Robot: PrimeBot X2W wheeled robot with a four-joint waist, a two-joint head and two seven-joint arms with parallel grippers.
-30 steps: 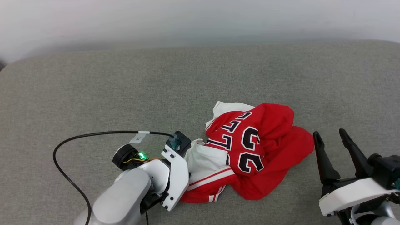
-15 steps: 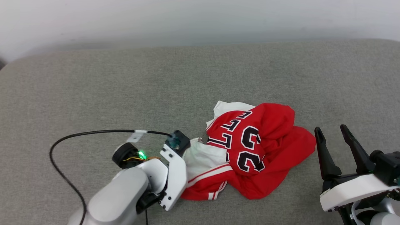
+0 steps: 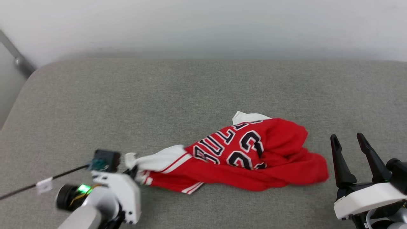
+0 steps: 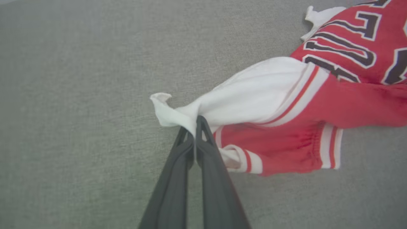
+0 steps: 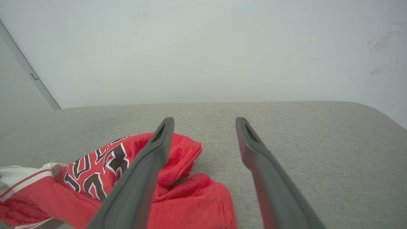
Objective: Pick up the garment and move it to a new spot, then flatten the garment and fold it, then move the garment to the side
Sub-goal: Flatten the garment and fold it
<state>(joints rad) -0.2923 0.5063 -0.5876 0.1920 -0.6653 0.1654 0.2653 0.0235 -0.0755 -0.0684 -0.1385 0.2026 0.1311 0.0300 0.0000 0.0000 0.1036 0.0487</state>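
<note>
**Grey fabric-topped desk (image 3: 203, 82), pale wall (image 3: 203, 25) behind: jersey caught by one sleeve**

Item: one garment (image 3: 254, 149), a red jersey with white sleeves and black lettering. It lies right of the desk's middle, drawn out in a long wedge pointing left.

Change: a second ago it lay heaped, with the left claw spread over it. Now the left claw (image 4: 194, 127) is clamped together on the tip of a white sleeve (image 4: 254, 92), and the heap has been pulled long. Judged: hold secured, the move to a new spot begun; flattening and folding not yet done.

Right claw (image 3: 347, 137): fingers apart, empty, near the red hem.

Also present: black cable (image 3: 19, 190) trailing from the left wrist; grey rail (image 3: 16, 54) on the far-left wall.

Hindrance, as judged: with one sleeve alone held, the bulk will likely drag and twist.
</note>
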